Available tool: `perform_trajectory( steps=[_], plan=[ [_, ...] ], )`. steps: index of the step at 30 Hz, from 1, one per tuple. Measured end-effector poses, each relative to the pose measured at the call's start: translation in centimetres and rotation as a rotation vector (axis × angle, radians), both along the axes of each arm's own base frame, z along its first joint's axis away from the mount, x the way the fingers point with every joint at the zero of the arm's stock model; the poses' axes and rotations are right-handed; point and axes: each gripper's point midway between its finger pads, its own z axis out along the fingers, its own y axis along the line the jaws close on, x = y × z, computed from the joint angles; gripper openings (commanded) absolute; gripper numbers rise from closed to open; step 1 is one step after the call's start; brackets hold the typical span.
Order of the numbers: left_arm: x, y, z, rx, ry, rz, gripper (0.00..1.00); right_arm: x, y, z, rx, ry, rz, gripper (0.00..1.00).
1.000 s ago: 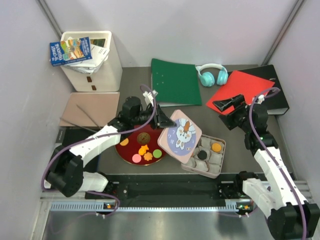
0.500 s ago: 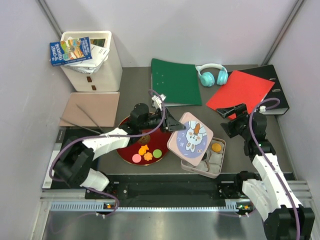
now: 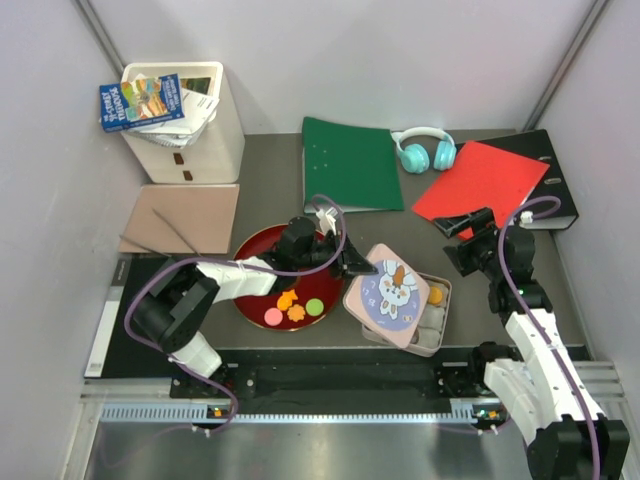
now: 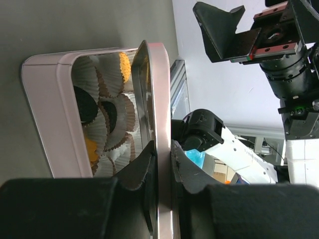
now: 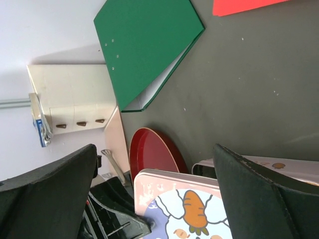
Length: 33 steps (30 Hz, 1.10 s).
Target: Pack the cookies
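My left claw (image 3: 352, 268) is pinching the left edge of the lid (image 3: 393, 295), the one with the rabbit and the carrot on it. In the left wrist view my fingers (image 4: 144, 167) sit either side of its thin rim. The lid is tilted over the tin (image 3: 436, 322) at lower centre of the top view: my edge is raised, and I cannot tell whether the far edge touches. Under it I see cookies (image 4: 85, 105), black and orange, in paper cups (image 4: 122, 117). More cookies (image 3: 296, 313), pink, orange and green, lie on the red plate (image 3: 252, 242) just left of the tin.

My right claw (image 3: 455, 242) is spread wide, holds nothing, and hangs above the surface (image 3: 265, 165) up and right of the tin.

I judge this to be the lid step, though the packing looks unfinished with cookies outside the tin. To close, I must level the lid, line its corners up with the tin's walls, lower it and let go. If the plate's cookies go in first, the lid must move aside.
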Motion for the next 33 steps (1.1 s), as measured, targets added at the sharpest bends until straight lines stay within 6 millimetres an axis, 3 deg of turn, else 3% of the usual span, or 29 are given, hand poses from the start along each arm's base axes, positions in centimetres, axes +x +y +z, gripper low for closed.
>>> perform_trajectory(
  steps=[6,10,13,19,28,33],
  plan=[
    [0.1,0.4,-1.4,0.056,0.009,0.015,0.09,-0.1,-0.3,-0.4,-0.032,0.008,-0.004,0.99],
    [0.1,0.7,-3.3,0.112,0.025,0.013,0.00,0.0,-0.5,-0.5,-0.045,0.007,-0.008,0.99],
    [0.0,0.8,-3.9,0.126,0.025,0.008,0.00,0.0,-0.6,-0.6,-0.055,0.005,-0.010,0.99],
    [-0.4,0.9,-3.0,0.067,-0.041,-0.001,0.00,0.0,-0.8,-0.8,-0.074,0.007,-0.013,0.99],
    [0.1,0.4,1.4,-0.081,-0.169,0.014,0.00,-0.2,-0.9,-1.2,-0.088,0.023,-0.010,0.99],
    [1.0,-0.4,0.6,-0.128,-0.134,0.034,0.00,-0.2,-0.9,-1.3,-0.091,0.023,-0.009,0.99]
  ],
)
